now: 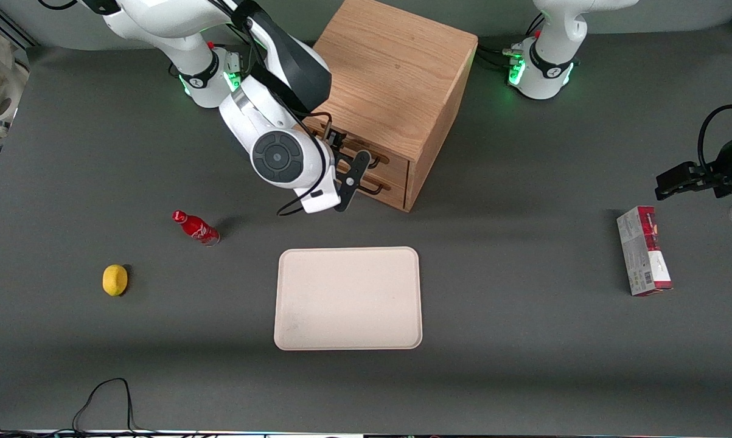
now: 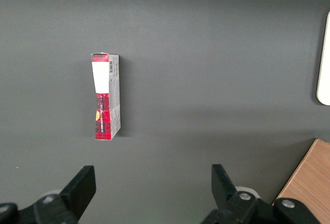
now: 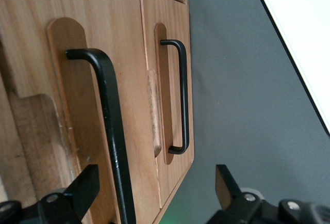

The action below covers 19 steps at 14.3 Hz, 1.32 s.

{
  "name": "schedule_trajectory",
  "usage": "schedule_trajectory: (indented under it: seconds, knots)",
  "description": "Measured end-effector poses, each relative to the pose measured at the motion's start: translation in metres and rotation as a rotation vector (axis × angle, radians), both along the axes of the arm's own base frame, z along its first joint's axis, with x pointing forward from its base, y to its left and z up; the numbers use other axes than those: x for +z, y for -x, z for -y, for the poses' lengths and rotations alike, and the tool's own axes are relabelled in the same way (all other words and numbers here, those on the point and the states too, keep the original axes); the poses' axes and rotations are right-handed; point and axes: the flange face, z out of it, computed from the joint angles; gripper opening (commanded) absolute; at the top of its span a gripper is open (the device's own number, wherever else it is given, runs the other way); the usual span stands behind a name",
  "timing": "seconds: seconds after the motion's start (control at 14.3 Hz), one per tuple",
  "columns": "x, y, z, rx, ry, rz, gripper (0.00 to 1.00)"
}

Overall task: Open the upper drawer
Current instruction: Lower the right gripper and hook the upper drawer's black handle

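Observation:
The oak cabinet (image 1: 396, 79) stands at the back middle of the table. Its upper drawer (image 1: 393, 160) looks shut, its front level with the lower drawer (image 1: 392, 185). My right gripper (image 1: 349, 152) is open, right in front of the drawer fronts. In the right wrist view the upper drawer's black wire handle (image 3: 111, 131) runs between my gripper's (image 3: 152, 193) open fingers, close to one finger (image 3: 77, 190) and apart from the other (image 3: 227, 188). The lower drawer's handle (image 3: 178, 95) is farther off, nearer the table top.
A cream tray (image 1: 347, 298) lies on the table nearer the front camera than the cabinet. A red cola bottle (image 1: 195, 227) and a lemon (image 1: 115, 280) lie toward the working arm's end. A red and white box (image 1: 644, 250) lies toward the parked arm's end.

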Motion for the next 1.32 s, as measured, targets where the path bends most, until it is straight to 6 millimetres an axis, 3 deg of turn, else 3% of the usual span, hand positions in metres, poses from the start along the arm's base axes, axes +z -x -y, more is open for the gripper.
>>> schedule_trajectory:
  seconds: [0.63, 1.32]
  knots:
    - [-0.021, 0.001, 0.000, -0.009, 0.006, -0.004, 1.00]
    - [-0.024, 0.001, -0.002, -0.013, -0.001, 0.004, 1.00]
